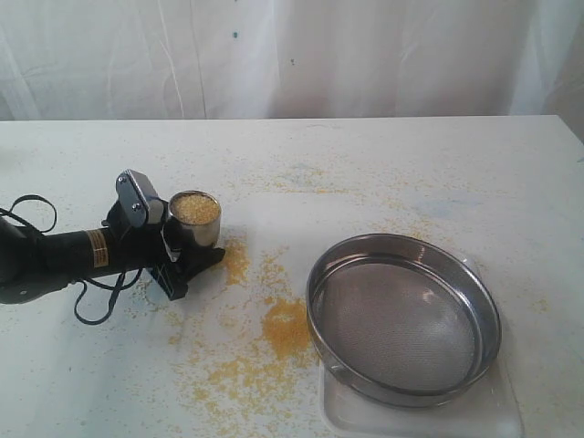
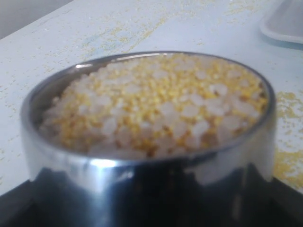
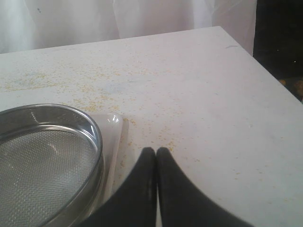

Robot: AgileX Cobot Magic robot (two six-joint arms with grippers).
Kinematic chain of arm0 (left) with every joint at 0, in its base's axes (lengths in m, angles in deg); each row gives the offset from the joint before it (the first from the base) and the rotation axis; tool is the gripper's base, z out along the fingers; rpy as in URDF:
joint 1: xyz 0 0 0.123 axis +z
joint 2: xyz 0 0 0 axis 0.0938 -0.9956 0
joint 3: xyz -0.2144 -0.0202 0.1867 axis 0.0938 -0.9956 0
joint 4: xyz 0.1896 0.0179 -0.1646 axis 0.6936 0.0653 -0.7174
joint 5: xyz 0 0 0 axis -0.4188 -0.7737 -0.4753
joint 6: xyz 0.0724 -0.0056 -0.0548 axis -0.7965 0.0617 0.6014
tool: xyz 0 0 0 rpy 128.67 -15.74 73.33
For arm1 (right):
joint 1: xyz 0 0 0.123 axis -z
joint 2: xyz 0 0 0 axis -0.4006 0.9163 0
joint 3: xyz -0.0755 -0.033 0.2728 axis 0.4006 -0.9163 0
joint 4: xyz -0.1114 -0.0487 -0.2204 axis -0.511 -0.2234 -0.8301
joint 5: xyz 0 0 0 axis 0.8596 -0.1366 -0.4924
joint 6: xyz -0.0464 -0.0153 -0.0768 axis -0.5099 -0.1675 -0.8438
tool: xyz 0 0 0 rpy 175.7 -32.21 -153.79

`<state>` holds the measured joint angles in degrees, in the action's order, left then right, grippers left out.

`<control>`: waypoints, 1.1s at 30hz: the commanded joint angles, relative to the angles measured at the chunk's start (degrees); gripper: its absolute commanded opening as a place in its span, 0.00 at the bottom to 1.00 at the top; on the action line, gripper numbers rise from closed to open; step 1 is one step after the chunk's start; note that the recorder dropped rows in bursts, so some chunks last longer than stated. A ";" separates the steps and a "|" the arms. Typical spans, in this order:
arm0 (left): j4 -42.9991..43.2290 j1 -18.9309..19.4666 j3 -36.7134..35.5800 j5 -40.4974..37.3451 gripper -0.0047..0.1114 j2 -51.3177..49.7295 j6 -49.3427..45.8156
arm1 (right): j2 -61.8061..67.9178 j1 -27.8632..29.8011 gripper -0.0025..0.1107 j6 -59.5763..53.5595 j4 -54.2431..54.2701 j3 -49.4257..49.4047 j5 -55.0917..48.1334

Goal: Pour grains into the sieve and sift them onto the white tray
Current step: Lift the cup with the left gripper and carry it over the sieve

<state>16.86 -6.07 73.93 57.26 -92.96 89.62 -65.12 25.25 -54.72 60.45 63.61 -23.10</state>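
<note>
Exterior view, left of centre: yellow-tan and whitish grains (image 1: 195, 209) filling a small shiny steel cup (image 1: 193, 234), upright, pinched in the black left gripper (image 1: 190, 246). Lower right: wide round steel-rimmed mesh sieve (image 1: 397, 324), bare, resting on the shallow white tray (image 1: 429, 418). Spilled meal (image 1: 287, 328) scattered across the white table (image 1: 365, 173) between. Black right gripper (image 3: 156, 153) pressed together, empty, near the tray's corner. Pouring and sifting both yet to do.
</note>
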 commanded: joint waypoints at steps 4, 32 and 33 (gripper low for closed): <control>-0.35 0.00 0.13 1.20 0.04 1.25 0.47 | -0.29 0.17 0.02 -0.28 -0.26 -0.12 0.26; 1.70 -8.21 5.15 1.20 0.04 10.89 10.74 | -0.29 0.17 0.02 -0.28 -0.26 -0.12 0.26; 1.20 -9.31 5.15 1.20 0.04 11.54 10.95 | -0.29 0.17 0.02 -0.28 -0.26 -0.12 0.26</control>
<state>18.52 -12.18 78.65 55.69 -84.56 99.60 -65.12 25.25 -54.72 60.45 63.61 -23.10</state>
